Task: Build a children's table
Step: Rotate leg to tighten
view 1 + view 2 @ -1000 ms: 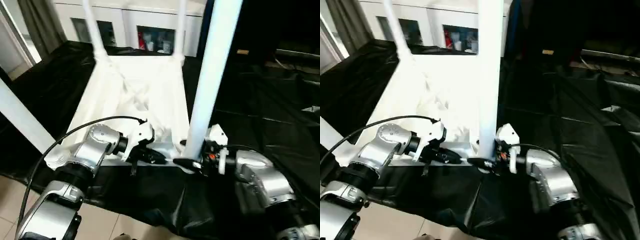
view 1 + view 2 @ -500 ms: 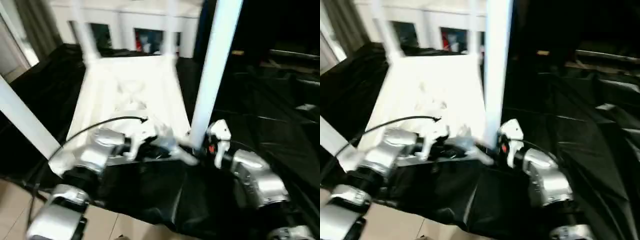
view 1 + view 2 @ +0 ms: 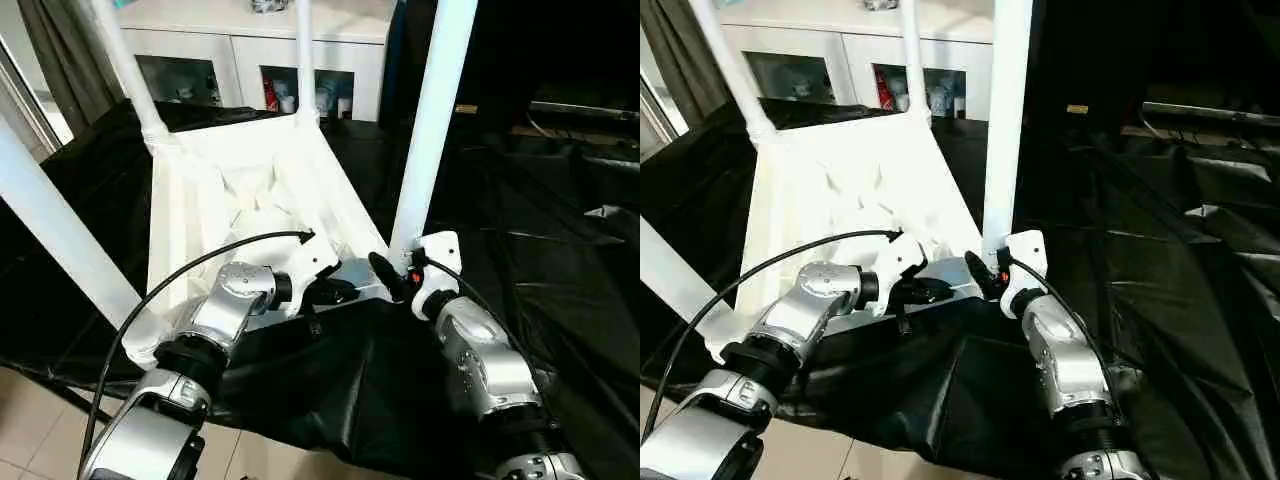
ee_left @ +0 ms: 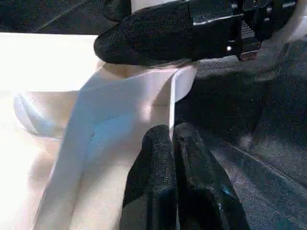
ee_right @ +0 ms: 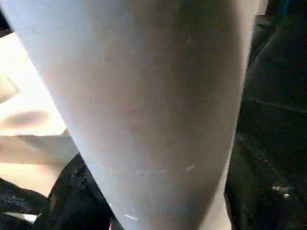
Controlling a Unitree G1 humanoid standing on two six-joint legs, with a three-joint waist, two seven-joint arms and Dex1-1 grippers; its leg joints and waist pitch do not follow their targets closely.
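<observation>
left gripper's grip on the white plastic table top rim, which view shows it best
The left wrist view: the left gripper has its two black fingers closed on the thin white plastic table top rim. Both eye views show the gripper at that near edge, but too small to see the pinch. The right wrist view is filled by the white tube leg.

Black plastic sheeting (image 3: 560, 260) is lying crumpled across the work surface. Beyond it, a white cabinet (image 3: 250, 40) is standing, with small colourful items (image 3: 285, 95) sitting in its open compartment.
</observation>
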